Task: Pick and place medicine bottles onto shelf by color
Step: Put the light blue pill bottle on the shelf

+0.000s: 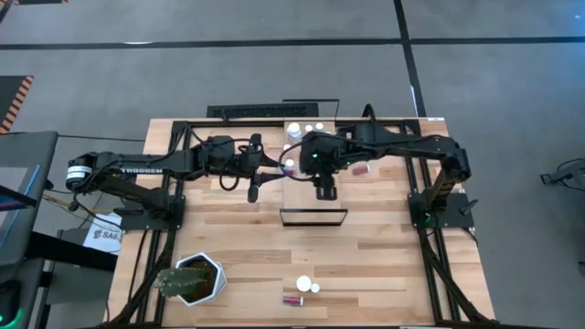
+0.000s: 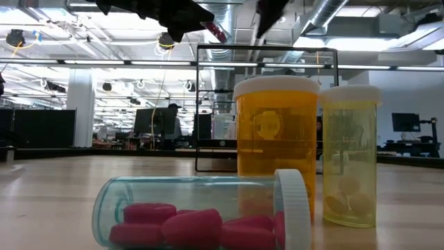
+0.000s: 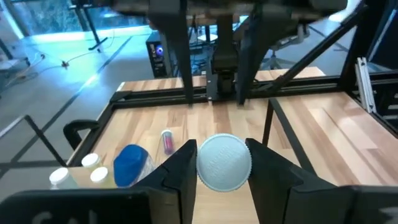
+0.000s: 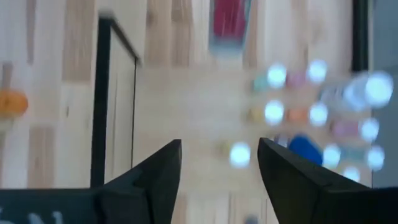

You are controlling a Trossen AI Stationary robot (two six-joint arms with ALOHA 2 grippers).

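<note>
From where I sit, the slip risk is at the left gripper (image 3: pixel 224 163): its fingers clench only the round white cap of a bottle (image 3: pixel 224 162), so a tilt could drop it onto the shelf (image 1: pixel 306 196) near the desk's far edge. The right gripper (image 4: pixel 219 163) hangs above, jaws released, empty; crowding could knock the standing bottles (image 1: pixel 306 130). Three more bottles (image 1: pixel 304 289) wait by the near edge.
</note>
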